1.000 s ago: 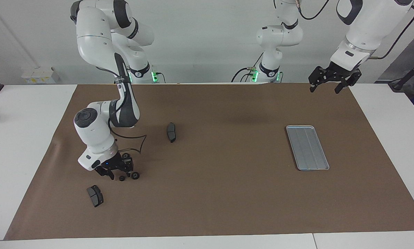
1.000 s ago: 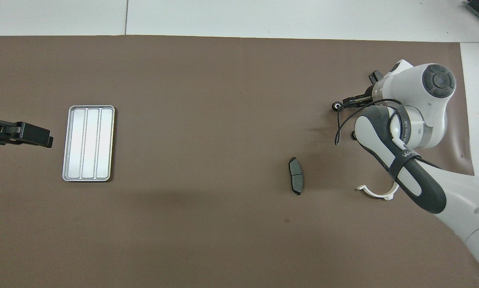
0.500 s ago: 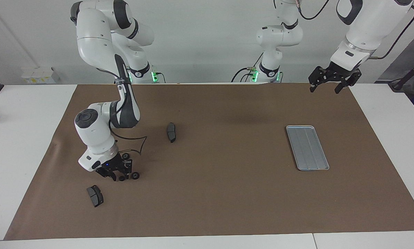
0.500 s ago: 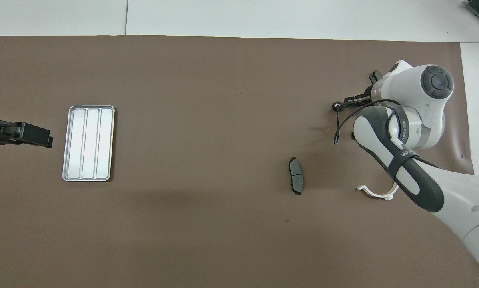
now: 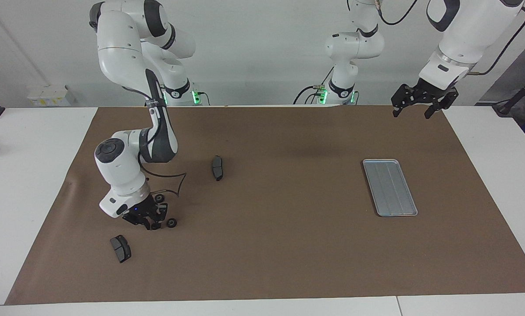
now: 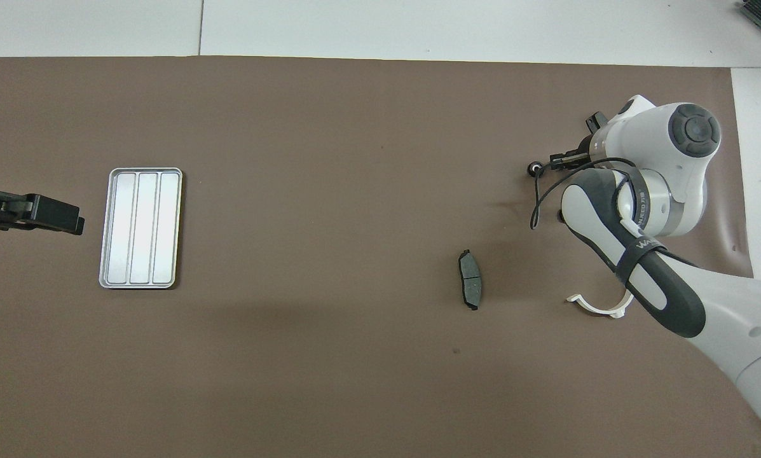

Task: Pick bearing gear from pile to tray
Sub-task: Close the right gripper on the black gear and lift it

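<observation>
The pile lies at the right arm's end of the brown mat: small black rings (image 5: pixel 171 223) (image 6: pixel 533 168), dark brake pads and a white half-ring bracket (image 6: pixel 599 307). My right gripper (image 5: pixel 151 224) is down on the mat among the rings. Its fingers are drawn in around one ring, the bearing gear (image 5: pixel 155 226), which my wrist hides in the overhead view. Another ring (image 5: pixel 159 198) lies just nearer the robots. The silver ridged tray (image 5: pixel 389 187) (image 6: pixel 140 228) is bare, at the left arm's end. My left gripper (image 5: pixel 417 105) (image 6: pixel 68 221) waits open in the air beside the tray.
One brake pad (image 5: pixel 217 167) (image 6: pixel 470 288) lies toward the table's middle. A second pad (image 5: pixel 120 248) lies just farther from the robots than my right gripper. A black cable (image 5: pixel 174 184) loops off the right wrist over the mat.
My right gripper's fingers have closed in around the ring between them. The left arm and the loose parts have not moved.
</observation>
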`<state>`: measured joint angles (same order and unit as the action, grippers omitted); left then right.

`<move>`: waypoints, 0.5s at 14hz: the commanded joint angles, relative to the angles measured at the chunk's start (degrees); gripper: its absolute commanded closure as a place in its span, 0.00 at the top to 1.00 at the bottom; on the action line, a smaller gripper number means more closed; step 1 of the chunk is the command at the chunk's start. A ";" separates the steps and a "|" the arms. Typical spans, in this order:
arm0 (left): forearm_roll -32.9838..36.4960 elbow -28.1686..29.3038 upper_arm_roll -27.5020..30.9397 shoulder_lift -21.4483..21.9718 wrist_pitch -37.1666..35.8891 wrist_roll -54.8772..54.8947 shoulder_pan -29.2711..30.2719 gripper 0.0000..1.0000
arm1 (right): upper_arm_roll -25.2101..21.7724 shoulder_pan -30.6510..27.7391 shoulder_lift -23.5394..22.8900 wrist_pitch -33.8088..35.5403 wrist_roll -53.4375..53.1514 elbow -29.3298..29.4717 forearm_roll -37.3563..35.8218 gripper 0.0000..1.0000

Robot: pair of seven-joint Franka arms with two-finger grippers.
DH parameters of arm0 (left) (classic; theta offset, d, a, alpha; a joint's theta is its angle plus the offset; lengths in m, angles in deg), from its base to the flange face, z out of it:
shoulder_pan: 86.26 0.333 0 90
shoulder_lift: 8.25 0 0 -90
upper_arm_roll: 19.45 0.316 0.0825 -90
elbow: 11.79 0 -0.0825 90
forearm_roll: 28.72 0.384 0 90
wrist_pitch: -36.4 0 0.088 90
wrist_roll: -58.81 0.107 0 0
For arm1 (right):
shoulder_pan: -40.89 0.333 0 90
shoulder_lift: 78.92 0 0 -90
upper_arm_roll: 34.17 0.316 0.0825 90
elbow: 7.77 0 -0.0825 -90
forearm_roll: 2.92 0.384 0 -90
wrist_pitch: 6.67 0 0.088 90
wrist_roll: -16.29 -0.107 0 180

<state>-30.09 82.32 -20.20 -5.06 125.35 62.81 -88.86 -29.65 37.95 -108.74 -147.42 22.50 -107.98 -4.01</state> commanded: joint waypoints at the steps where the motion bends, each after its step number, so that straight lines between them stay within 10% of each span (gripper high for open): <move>1: -0.39 0.37 -0.30 0.42 -0.71 0.05 0.75 1.00 | 0.22 -0.22 -0.94 -0.93 1.53 0.98 -0.14 0.27; 7: -0.39 0.37 -0.30 0.42 -0.62 0.05 0.75 1.00 | 0.22 -0.31 -0.94 -1.72 1.53 0.63 -0.14 0.18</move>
<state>-30.09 82.32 -20.20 -5.06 125.35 62.81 -88.86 -29.65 37.96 -108.76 -147.60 22.50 -107.96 -4.02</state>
